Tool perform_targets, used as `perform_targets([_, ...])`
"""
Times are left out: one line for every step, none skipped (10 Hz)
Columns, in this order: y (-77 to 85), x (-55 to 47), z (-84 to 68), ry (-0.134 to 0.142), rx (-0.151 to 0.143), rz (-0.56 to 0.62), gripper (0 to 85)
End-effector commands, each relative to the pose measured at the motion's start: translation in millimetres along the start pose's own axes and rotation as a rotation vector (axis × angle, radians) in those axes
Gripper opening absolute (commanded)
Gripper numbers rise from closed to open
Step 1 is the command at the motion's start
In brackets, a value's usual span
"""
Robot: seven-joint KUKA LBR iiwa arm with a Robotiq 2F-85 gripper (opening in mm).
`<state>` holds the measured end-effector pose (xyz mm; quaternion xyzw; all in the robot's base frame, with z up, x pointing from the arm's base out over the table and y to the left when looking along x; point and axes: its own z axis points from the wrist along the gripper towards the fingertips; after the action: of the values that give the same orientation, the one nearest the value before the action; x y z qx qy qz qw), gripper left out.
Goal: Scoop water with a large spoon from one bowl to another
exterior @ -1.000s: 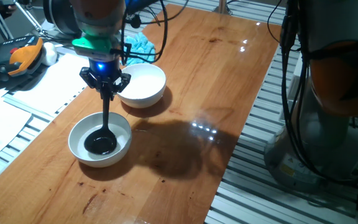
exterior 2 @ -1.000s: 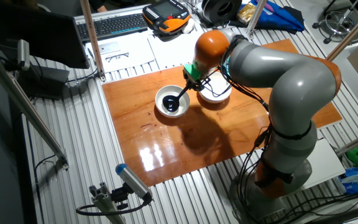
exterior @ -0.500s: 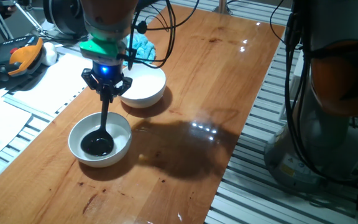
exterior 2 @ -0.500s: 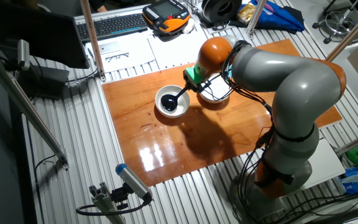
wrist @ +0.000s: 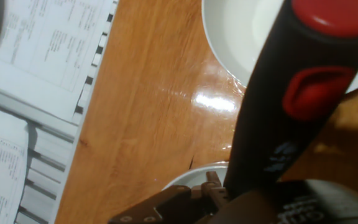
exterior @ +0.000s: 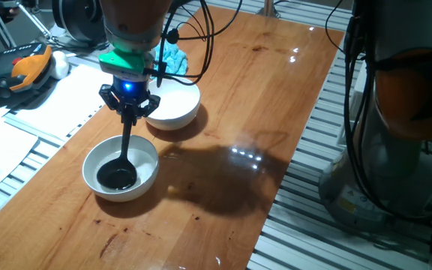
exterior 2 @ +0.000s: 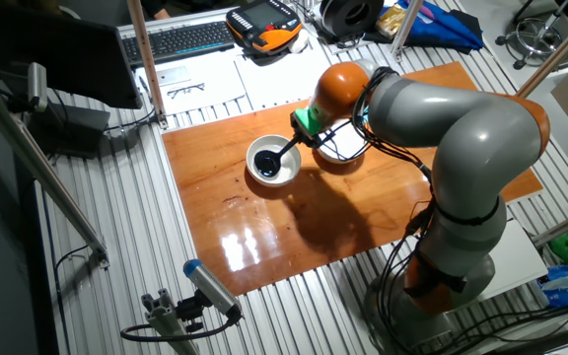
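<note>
The claw [exterior: 129,110] is clenched on the ladle [exterior: 124,154], whose handle runs steeply down to its scoop in the near bowl [exterior: 121,169], beside the far bowl [exterior: 175,103].

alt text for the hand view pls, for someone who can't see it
Close-up from the hand camera: the black handle of the large spoon, with red inlays, fills the right side and runs down toward the rim of a white bowl at the bottom. Another white bowl sits top right on the wooden table, with printed papers at left.
</note>
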<state>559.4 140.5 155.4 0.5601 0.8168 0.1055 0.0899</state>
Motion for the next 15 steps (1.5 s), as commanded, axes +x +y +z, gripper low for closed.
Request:
perform_targets([-0.4, 0.0, -0.1, 0.000, 0.003, -0.004, 0.0])
perform_targets([-0.8, 0.1, -0.5, -0.002, 0.015, -0.014, 0.0])
perform_targets([-1.1, 0.1, -1.1, 0.002, 0.020, -0.016, 0.0])
perform_targets([-2.0, 0.2, -0.9, 0.003, 0.023, -0.021, 0.0])
perform_targets([-3.9, 1.2, 0.4, 0.001, 0.026, -0.031, 0.0])
perform_targets([-5.4, 2.3, 1.6, 0.001, 0.021, -0.031, 0.0])
perform_targets([-6.7, 4.1, 2.7, -0.002, 0.015, -0.029, 0.0])
perform_targets([-8.6, 6.1, 3.8, -0.005, 0.015, -0.030, 0.0])
perform_targets([-11.0, 8.3, 5.0, -0.007, 0.014, -0.030, 0.0])
perform_targets([-12.5, 9.8, 5.7, -0.013, 0.015, -0.033, 0.0])
perform_targets([-13.2, 10.2, 5.8, -0.016, 0.016, -0.034, 0.0])
perform_targets([-13.8, 9.4, 6.0, -0.016, 0.016, -0.036, 0.0])
perform_targets([-14.8, 7.7, 6.4, -0.015, 0.019, -0.045, 0.0])
perform_targets([-15.0, 6.9, 6.5, -0.010, 0.037, -0.053, 0.0])
perform_targets([-14.9, 6.7, 6.0, -0.004, 0.081, -0.058, 0.0])
